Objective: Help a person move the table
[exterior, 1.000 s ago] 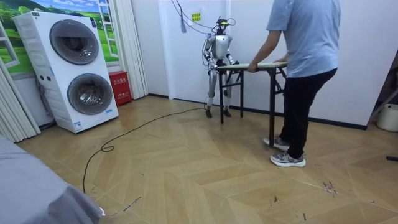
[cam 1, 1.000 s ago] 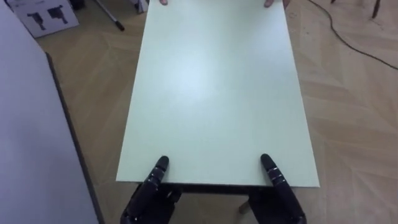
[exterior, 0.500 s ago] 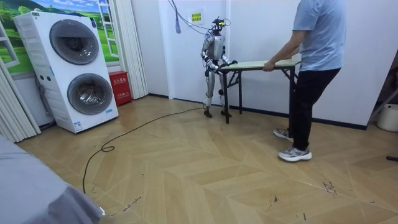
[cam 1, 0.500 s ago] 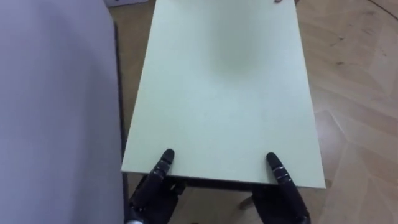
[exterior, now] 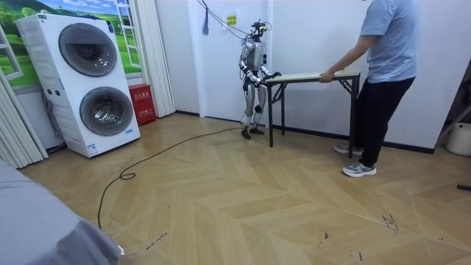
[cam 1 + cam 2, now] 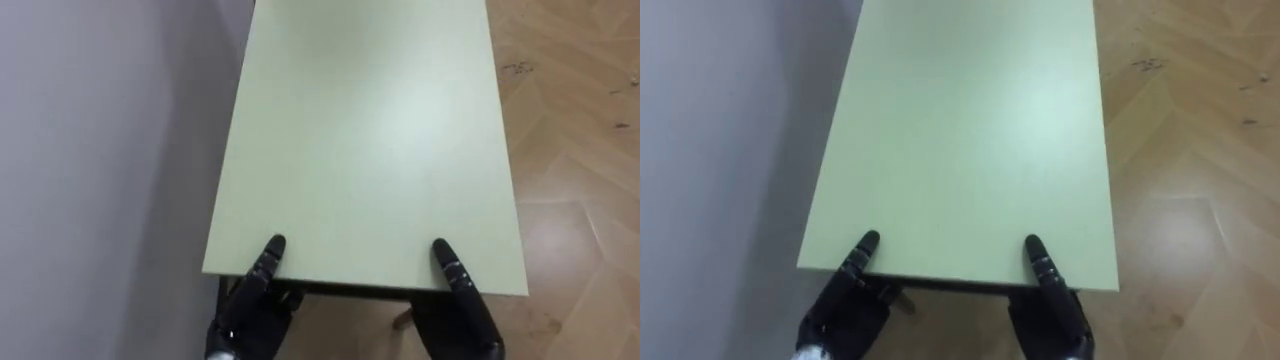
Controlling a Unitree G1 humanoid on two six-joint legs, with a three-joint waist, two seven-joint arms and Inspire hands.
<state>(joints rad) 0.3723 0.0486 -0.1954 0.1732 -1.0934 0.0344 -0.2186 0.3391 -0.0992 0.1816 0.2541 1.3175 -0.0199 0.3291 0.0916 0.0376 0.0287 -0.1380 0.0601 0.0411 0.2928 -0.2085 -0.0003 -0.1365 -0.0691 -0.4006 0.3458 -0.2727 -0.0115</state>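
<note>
Pale green, stiff and long, the desk [image 6: 370,140] beside the wall [image 6: 100,150] seemed light enough for us: our left hand [image 6: 250,305] and right hand [image 6: 462,300] pinched its near edge by the corners, thumbs on top.

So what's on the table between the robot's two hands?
Nothing. In the left eye view, the table is bare along its near edge between the left hand and the right hand.

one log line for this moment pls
left robot hand: grips table near edge | right robot hand: same | person: holds far end | wall: close left
</note>
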